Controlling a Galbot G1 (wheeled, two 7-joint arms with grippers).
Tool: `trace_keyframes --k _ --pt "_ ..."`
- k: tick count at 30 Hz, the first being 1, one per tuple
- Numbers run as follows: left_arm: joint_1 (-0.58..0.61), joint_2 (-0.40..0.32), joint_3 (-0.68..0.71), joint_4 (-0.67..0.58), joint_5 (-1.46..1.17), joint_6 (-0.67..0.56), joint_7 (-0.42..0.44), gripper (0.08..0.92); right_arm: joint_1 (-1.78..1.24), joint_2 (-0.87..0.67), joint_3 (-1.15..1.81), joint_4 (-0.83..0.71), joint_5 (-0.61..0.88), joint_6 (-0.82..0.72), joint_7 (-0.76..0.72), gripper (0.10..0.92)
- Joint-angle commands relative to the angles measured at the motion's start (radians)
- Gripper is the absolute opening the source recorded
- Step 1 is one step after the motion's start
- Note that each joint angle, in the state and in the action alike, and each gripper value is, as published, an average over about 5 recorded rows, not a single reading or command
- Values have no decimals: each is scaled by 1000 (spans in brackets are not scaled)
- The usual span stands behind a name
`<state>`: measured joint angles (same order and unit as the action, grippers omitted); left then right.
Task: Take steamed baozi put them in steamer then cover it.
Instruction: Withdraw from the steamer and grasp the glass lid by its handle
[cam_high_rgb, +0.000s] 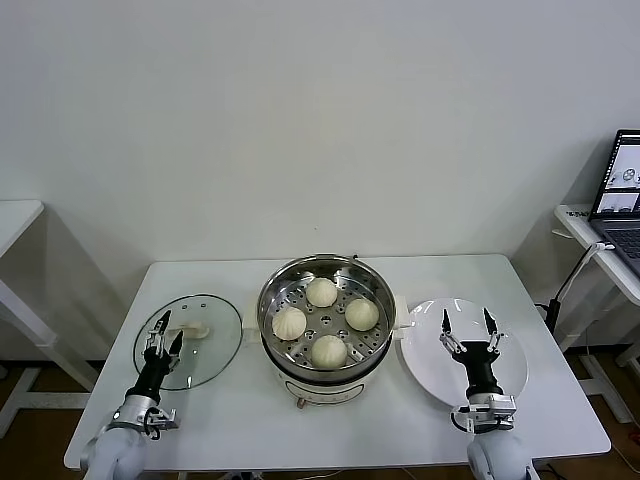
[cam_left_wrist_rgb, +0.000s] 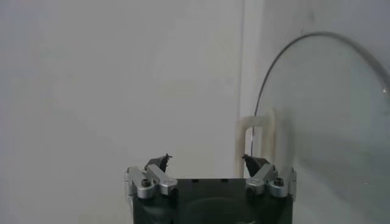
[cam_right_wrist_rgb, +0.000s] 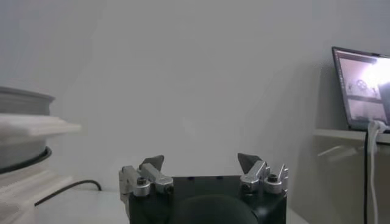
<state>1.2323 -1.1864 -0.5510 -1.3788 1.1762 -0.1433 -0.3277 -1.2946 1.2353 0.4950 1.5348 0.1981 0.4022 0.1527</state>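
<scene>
Four off-white baozi (cam_high_rgb: 325, 319) fill the uncovered steamer (cam_high_rgb: 300, 385).

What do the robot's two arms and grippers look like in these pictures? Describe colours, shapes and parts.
Both look alike: the left gripper and right gripper have black bodies, silver metal finger brackets with visible screws and dark pointed fingertips. Behind each sits a silver collar on a rounded pale grey arm.
</scene>
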Motion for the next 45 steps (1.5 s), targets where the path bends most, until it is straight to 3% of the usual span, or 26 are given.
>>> trace_keyframes --k 1,32,35,45 --pt "-35 2 26 34 22 29 12 823 -9 13 6 -1 -11 3 -1 823" --pt "-128 -18 72 120 19 72 29 820 -13 44 7 -11 -54 11 -3 823" --pt "-131 -20 73 123 19 77 36 785 -13 46 8 -12 -57 12 -3 823" --pt "-140 -20 78 137 24 97 57 501 -12 53 8 -12 -64 14 -3 823"
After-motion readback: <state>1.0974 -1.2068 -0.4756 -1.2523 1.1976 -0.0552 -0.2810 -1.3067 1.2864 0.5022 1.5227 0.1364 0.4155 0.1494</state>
